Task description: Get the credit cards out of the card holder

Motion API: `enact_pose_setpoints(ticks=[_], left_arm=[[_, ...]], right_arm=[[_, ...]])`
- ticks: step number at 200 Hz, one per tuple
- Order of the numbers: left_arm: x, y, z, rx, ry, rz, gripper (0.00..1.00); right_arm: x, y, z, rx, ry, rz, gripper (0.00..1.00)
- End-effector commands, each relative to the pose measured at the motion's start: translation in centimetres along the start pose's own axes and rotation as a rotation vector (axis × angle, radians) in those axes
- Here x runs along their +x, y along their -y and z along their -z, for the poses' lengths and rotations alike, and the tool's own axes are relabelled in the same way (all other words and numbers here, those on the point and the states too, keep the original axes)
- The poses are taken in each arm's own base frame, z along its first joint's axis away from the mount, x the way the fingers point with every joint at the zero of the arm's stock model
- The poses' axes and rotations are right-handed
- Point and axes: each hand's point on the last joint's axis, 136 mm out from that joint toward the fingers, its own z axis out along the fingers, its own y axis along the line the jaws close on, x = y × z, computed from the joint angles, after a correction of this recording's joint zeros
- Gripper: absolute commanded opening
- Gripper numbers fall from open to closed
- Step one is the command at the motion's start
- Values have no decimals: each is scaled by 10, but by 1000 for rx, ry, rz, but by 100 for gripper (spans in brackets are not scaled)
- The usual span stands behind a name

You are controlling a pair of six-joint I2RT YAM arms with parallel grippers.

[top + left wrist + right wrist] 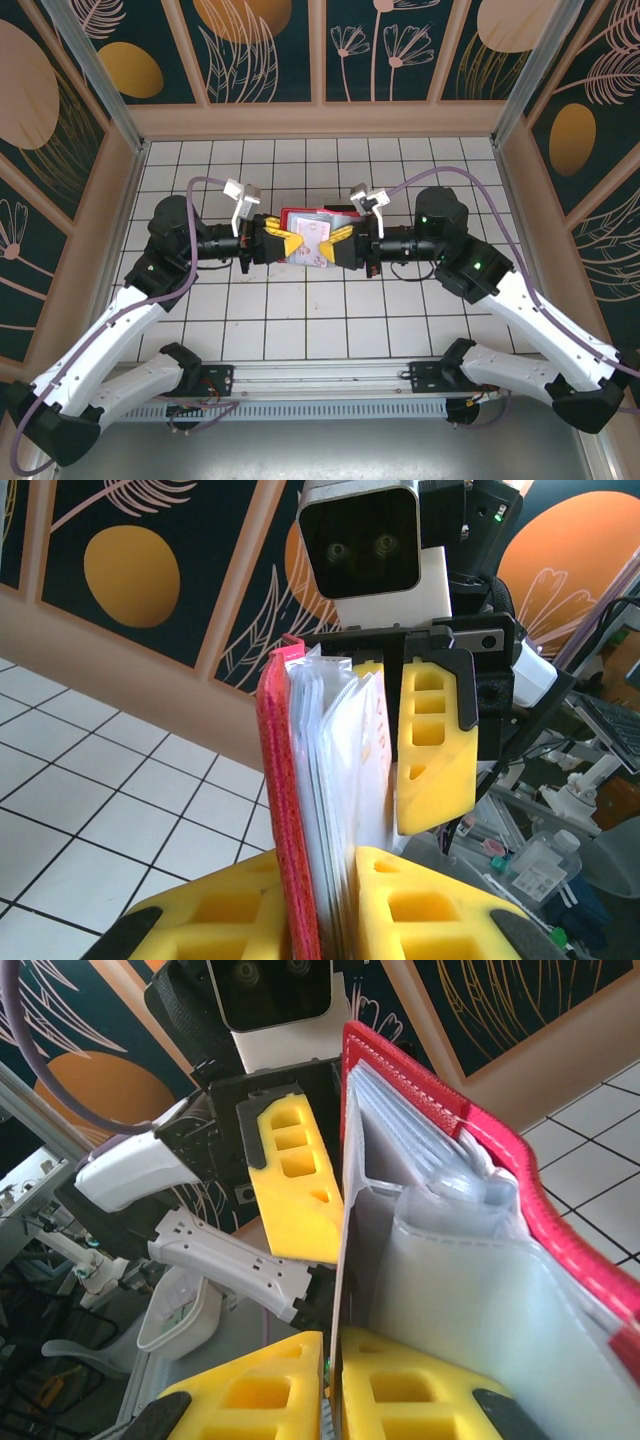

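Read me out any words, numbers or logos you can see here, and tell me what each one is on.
No text here can be read.
On the card in the wallet: faint print, too small and blurred to read.
On the wall panels: leaf and circle patterns, no lettering.

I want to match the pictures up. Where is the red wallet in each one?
Top external: red wallet in the middle, between the left gripper and the right gripper.
Left wrist: red wallet at bottom centre, standing edge-on.
Right wrist: red wallet right of centre, running to the right edge.
Shared landmark: the white tiled table.
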Motion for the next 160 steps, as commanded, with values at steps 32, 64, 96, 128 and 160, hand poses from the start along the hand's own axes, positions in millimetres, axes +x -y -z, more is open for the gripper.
enact_pose_setpoints(ticks=[32,64,96,128,160], left_arm=[[-9,-9,5,-60,73,-12,17],[-10,-8,5,-56,78,-11,11],[-13,-7,6,-67,87,-19,4],[-17,-5,11,-93,114,-46,0],[-22,-3,15,-114,130,-65,0]], right_arm=[[-5,-30,13,-83,28,85,9],[-9,-24,15,-32,49,88,0],[-7,-7,18,64,45,74,0],[-3,12,24,168,37,50,0],[-1,22,32,233,38,46,0]])
